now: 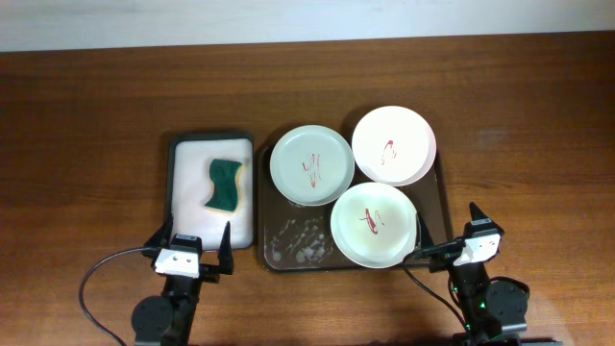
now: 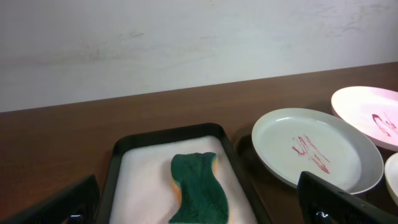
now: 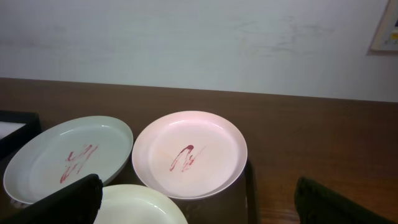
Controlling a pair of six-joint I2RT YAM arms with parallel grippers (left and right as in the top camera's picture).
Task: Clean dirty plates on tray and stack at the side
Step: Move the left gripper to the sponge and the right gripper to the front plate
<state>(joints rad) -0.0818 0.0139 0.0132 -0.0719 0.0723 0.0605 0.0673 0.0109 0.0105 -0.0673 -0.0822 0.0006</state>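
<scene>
A: How do the two arms sit?

B: Both are raised at the near edge of the desk [image 1: 96, 115], wrists pointing away toward the wall. The left fingers [image 2: 339, 199] are spread wide with nothing between them. The right fingers [image 3: 348, 202] are likewise apart and empty.

A: What lies ahead of the left fingers?

B: A black tray [image 1: 177, 163] with a white inside, holding a green sponge [image 1: 225, 185] that lies flat.

A: And by the right fingers?

B: The brown tray [image 1: 264, 259], flecked with foam [image 1: 298, 240] to their left. The cream plate [image 1: 375, 224] sits just left of them, the pinkish plate [image 1: 392, 146] farther ahead, and the pale green plate [image 1: 312, 165] ahead and farther left. All three plates carry red streaks and rest on the tray.
</scene>
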